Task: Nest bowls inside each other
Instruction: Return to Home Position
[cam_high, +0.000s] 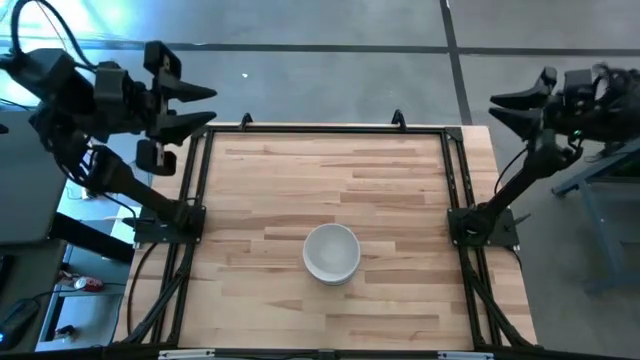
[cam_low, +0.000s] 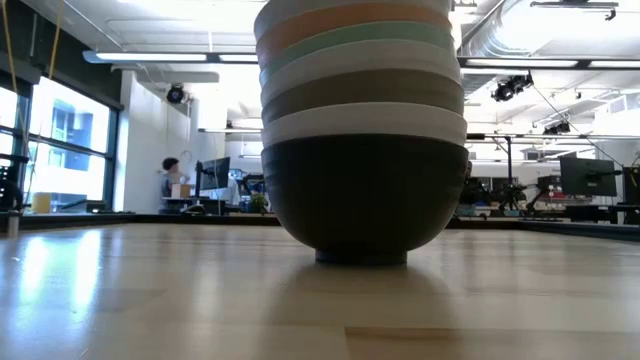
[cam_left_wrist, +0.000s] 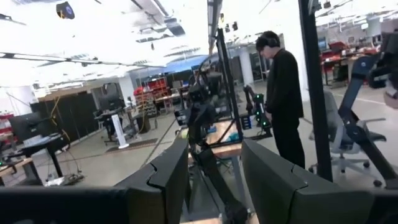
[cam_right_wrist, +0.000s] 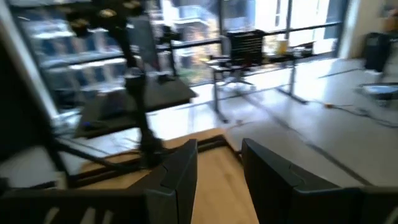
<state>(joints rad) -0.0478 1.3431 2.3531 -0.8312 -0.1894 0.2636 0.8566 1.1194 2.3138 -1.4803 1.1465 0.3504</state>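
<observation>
The bowls sit nested in one stack (cam_high: 331, 252) near the middle of the table, toward its near edge. From above only the top white bowl shows. The low view shows the stack (cam_low: 362, 130) from the side: a black bowl at the bottom resting on its foot, then white, grey, white, mint green, peach-orange and white rims above. My left gripper (cam_high: 205, 106) is raised beyond the table's far-left corner, open and empty. My right gripper (cam_high: 503, 105) is raised beyond the far-right corner, open and empty. Both are far from the stack.
A black metal frame (cam_high: 320, 130) runs along the table's far, left and right edges, with the arm bases (cam_high: 165, 220) (cam_high: 483, 226) clamped at the sides. Bare wood lies all around the stack. A person (cam_left_wrist: 283, 93) stands in the room beyond the table.
</observation>
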